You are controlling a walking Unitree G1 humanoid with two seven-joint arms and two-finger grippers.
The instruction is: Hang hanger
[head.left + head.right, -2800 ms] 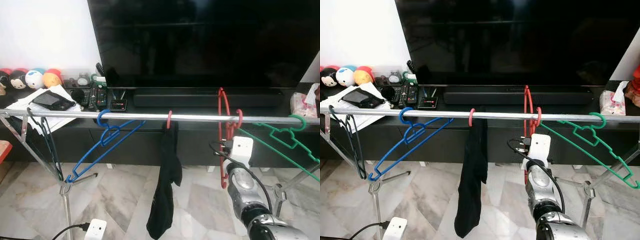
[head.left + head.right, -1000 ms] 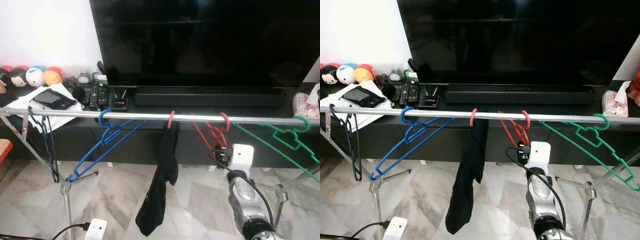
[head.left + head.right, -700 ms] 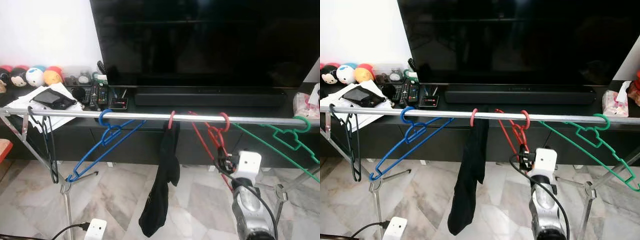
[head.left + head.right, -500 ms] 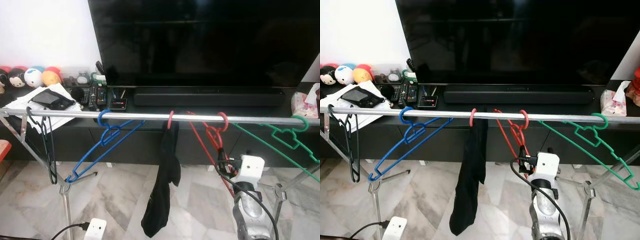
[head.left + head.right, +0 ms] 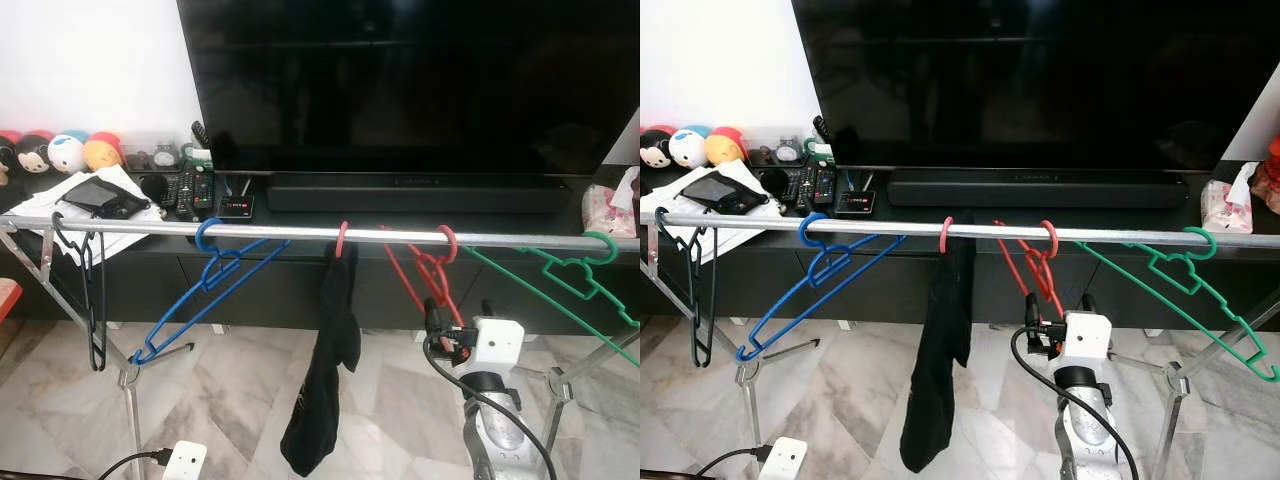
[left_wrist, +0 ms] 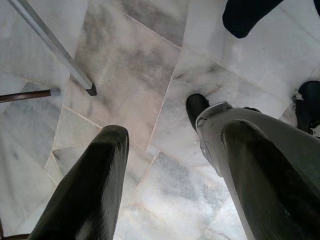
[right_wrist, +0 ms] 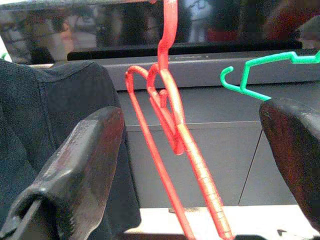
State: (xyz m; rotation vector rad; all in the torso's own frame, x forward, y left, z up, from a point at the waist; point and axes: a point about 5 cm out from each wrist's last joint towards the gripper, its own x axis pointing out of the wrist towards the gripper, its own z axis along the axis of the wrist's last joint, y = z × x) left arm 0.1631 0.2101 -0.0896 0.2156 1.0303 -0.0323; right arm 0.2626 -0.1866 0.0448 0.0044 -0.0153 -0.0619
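Red hanger [image 5: 428,268] hooked on the metal rail [image 5: 300,233]; right gripper [image 7: 192,165] just below it, fingers spread and holding nothing.

Red hanger is thin glossy plastic, its round hook over the smooth silver tube between the black garment [image 5: 325,385] and the green hanger [image 5: 570,275]; in the right wrist view its slim red bars run down between the two broad, matte black fingers [image 7: 75,165], touching neither; right arm is silver with a white boxy wrist block [image 5: 492,343] and looped black cable; black garment is limp, soft cloth, hung from a pink hook; blue hanger [image 5: 205,285] and green hanger are angular plastic, both tilted on the rail; a thin black hanger [image 5: 85,290] hangs at the rail's left end; left gripper [image 6: 170,175] points at veined marble floor [image 6: 150,75], fingers apart, empty; large glossy black TV [image 5: 420,85] behind, long soundbar [image 5: 420,193] beneath it.
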